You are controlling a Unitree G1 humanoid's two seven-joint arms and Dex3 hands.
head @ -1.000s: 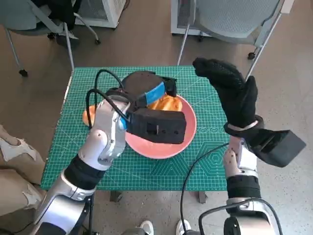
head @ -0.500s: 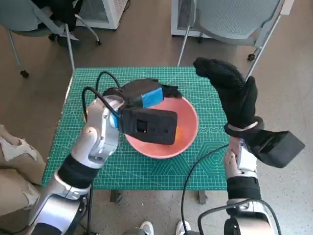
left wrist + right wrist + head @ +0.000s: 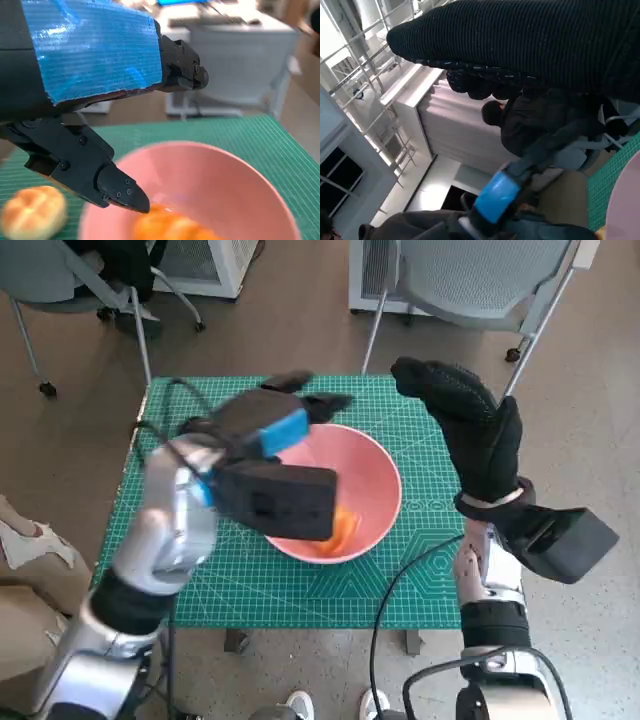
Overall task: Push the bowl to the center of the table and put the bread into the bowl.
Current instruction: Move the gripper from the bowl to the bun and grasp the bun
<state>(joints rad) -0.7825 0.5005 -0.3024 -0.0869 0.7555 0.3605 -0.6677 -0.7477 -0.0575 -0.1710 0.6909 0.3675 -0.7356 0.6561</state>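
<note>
A: Bread (image 3: 165, 227) sat in the pink bowl (image 3: 375, 475) — orange piece low against the near wall. A second bun (image 3: 32, 210) lay on the green mat (image 3: 420, 580) just beside the bowl, on your left side.

B: Hands?

A: Your left hand (image 3: 275, 420) hung over the bowl's far-left rim, fingers (image 3: 120, 187) spread, gripping nothing. Your right hand (image 3: 470, 425) was raised beside the table, fingers apart, empty.

B: Handling?

A: Bun looked light and soft — I'd judge you'd want a loose wrap round its sides, not a pinch. Bowl looked rigid; push at the rim.

Bread (image 3: 340, 528) in the bowl (image 3: 375, 475) — mid-table; a bun (image 3: 32, 211) lies beside it.
</note>
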